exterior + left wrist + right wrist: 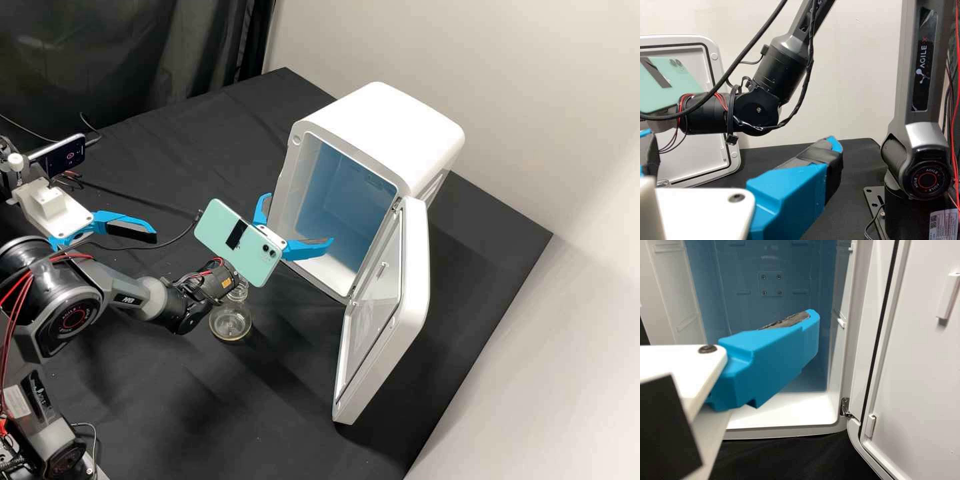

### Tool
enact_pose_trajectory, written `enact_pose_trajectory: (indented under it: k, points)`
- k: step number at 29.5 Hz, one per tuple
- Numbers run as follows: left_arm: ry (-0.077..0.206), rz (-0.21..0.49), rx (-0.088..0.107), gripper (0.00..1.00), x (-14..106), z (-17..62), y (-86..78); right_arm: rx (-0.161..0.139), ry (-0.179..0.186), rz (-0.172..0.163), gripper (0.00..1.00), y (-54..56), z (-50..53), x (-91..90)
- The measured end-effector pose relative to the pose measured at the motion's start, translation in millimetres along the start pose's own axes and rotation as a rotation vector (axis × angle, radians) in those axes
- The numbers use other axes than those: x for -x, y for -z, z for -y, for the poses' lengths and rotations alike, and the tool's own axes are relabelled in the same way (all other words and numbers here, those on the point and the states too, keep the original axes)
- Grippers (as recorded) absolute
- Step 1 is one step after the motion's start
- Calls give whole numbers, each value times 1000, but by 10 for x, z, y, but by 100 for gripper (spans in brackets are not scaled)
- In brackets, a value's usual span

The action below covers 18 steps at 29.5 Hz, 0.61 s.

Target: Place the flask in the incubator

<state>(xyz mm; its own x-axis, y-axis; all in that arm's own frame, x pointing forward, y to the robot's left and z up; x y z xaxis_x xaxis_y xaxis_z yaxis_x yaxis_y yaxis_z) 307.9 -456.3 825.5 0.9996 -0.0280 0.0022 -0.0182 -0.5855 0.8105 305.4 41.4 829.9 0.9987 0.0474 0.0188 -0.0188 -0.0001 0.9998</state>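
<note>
The white incubator point(400, 127) stands at the back right of the bench, its blue inside point(765, 285) showing. Its door point(383, 313) hangs wide open toward the front. A clear glass flask point(231, 321) stands upright on the black bench, below the right arm's wrist and left of the door. My right gripper point(299, 219) is open and holds nothing, level with the incubator's mouth, above and beyond the flask; one blue finger point(770, 355) points into the chamber. At the left, far from the flask, my left gripper point(103, 233) is open, nothing between its fingers point(800, 180).
A mint-green phone point(239, 243) is fixed on the right arm's wrist. Another phone point(63, 155) is fixed on the left arm's wrist, and cables lie at the back left. A white wall rises behind the incubator. The bench edge point(467, 373) runs close beside the open door.
</note>
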Motion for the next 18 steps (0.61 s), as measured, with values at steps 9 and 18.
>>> enact_pose_trajectory:
  k: [9, 18]
  points:
    - [0, 0, 0, 100, 0, 0, 0, 0, 0, 0, 100, 0, 0, 0]
    - [60, -4, -4, 100, 164, 137, 28, 0, 0, 0, 100, 0, 0, 0]
